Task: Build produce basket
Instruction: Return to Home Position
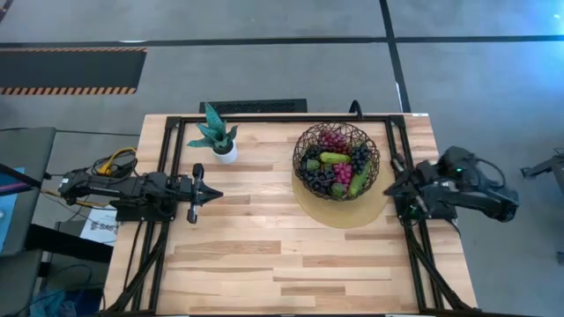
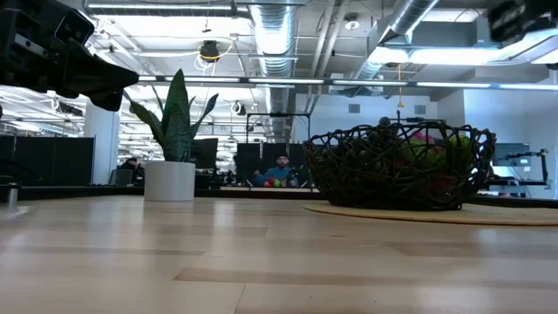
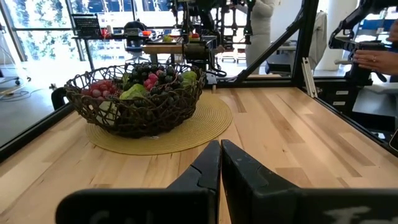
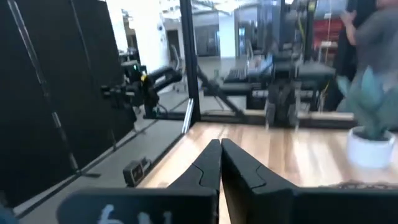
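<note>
The basket [image 1: 336, 161] is a round dark wire bowl resting by its underside on a flat tan disc [image 1: 342, 211] at the table's right. It holds the produce: magenta grapes [image 1: 333, 139], green cucumbers [image 1: 334, 158] and dark grapes [image 1: 318, 180]. The left wrist view shows the basket [image 3: 137, 102] well ahead of my left gripper [image 3: 220, 147], which is shut and empty. That gripper [image 1: 215, 194] hovers at the table's left side. My right gripper [image 4: 220, 145] is also shut and empty; it hangs at the table's right edge [image 1: 392, 187], just right of the basket.
A small potted plant [image 1: 218, 139] in a white pot stands at the far left. Bare wooden tabletop [image 1: 282, 255] lies in the middle and near parts. A black frame [image 1: 414, 255] borders the table. People show in the room beyond the table [image 2: 281, 170].
</note>
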Controlling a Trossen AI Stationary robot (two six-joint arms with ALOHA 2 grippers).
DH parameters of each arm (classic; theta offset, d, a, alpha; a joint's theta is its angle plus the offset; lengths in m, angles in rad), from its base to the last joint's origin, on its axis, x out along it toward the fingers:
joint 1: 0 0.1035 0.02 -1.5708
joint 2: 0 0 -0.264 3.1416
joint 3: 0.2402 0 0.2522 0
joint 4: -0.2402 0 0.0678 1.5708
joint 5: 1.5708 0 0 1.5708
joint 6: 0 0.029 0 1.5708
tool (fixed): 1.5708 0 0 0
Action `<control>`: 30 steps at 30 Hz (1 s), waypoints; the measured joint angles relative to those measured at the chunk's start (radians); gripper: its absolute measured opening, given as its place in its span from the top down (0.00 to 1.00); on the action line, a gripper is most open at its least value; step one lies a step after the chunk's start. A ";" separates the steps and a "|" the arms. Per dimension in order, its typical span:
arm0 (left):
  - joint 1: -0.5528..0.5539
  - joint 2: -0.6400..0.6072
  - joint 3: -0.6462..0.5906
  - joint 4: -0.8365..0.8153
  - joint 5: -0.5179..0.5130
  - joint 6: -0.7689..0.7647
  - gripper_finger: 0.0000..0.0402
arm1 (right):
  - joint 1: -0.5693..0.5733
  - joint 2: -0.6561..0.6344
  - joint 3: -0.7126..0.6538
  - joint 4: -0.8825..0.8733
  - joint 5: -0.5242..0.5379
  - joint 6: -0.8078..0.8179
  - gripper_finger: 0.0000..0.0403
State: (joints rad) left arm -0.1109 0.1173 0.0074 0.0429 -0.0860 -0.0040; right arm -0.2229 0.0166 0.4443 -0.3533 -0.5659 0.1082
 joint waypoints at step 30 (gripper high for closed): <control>0.000 0.000 0.000 0.000 0.000 0.000 1.00 | 0.182 0.067 -0.208 0.282 0.411 -0.195 0.92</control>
State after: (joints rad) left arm -0.1108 0.1177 0.0074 0.0429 -0.0856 -0.0040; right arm -0.0406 0.0833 0.2359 -0.0714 -0.1552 -0.0868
